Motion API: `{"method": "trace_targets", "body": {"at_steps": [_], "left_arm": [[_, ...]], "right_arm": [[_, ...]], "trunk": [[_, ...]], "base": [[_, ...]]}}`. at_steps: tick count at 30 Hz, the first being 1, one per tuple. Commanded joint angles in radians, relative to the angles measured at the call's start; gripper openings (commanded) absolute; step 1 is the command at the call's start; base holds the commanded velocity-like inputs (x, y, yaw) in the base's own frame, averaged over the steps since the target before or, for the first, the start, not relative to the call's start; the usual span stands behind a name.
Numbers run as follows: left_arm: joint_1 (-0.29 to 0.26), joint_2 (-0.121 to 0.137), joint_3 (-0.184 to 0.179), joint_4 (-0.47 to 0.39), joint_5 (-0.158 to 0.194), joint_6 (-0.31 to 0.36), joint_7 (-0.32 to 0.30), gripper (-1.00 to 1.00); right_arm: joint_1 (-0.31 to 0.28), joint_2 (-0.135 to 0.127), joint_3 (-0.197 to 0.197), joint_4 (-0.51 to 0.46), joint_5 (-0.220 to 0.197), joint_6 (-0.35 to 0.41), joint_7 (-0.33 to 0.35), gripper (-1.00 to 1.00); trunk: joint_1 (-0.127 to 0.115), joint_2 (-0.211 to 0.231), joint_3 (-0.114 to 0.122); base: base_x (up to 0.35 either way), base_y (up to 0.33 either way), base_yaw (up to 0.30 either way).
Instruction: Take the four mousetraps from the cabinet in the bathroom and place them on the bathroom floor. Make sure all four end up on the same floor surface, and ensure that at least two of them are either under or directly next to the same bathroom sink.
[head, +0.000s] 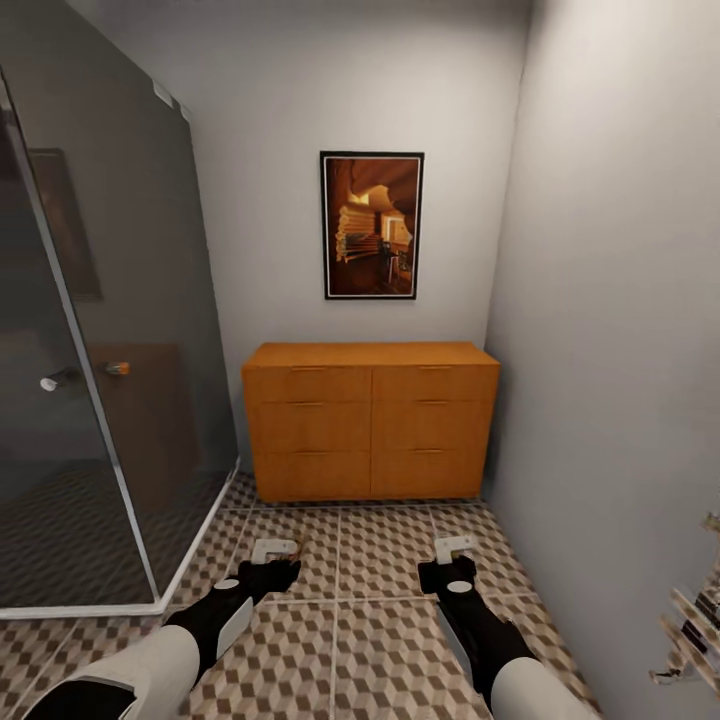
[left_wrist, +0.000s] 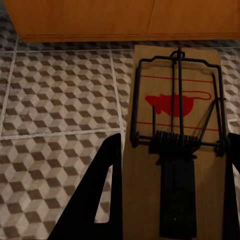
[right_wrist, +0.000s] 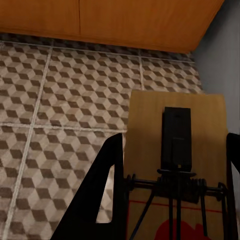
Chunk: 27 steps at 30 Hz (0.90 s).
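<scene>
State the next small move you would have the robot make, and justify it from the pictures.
Probably turn away from the cabinet to look for the sink. Each end effector, left and right, is shut on a mousetrap above the bathroom floor, and the drawers look closed.

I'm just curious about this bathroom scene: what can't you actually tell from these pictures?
- Orange-brown wooden cabinet, head view: closed drawer fronts hide its contents.
- Tan mousetrap, right wrist view: lower end cut off by the picture's edge.
- Striped object, head view: cut by the right edge, unidentifiable.
</scene>
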<state>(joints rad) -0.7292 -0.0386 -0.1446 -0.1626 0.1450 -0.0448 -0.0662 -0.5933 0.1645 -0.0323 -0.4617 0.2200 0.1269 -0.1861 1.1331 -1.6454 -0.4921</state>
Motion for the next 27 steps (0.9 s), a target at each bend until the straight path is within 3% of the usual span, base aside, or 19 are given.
{"method": "trace_targets", "body": {"at_steps": [1,6,13,18,27], "left_arm": [[-0.001,0.001,-0.009,0.001,0.008,-0.005,0.002,-1.00],[-0.001,0.004,-0.009,0.003,0.010,-0.006,0.002,-1.00],[-0.001,0.006,-0.009,0.004,0.010,-0.006,0.003,-1.00],[-0.001,0.006,-0.009,0.006,0.011,-0.007,0.004,-1.00],[-0.001,0.007,-0.009,0.004,0.010,-0.007,0.004,-1.00]], "right_arm": [[0.000,0.002,-0.004,-0.002,0.009,0.020,-0.001,-1.00],[0.000,0.008,-0.004,-0.002,0.011,0.085,-0.008,-1.00],[0.000,0.004,-0.006,-0.003,0.010,0.105,-0.007,-1.00],[0.000,0.003,-0.005,-0.003,0.008,0.108,-0.005,-1.00],[0.000,0.004,-0.005,-0.003,0.007,0.109,-0.004,-1.00]], "trunk": [[-0.001,-0.001,-0.001],[-0.001,-0.001,-0.001],[-0.001,-0.001,-0.001],[-0.001,-0.001,-0.001],[-0.001,-0.001,-0.001]], "base": [[-0.343,0.000,0.000],[-0.344,0.000,0.000],[-0.345,0.000,0.024],[-0.260,0.000,0.209],[-0.041,0.000,0.280]]}}
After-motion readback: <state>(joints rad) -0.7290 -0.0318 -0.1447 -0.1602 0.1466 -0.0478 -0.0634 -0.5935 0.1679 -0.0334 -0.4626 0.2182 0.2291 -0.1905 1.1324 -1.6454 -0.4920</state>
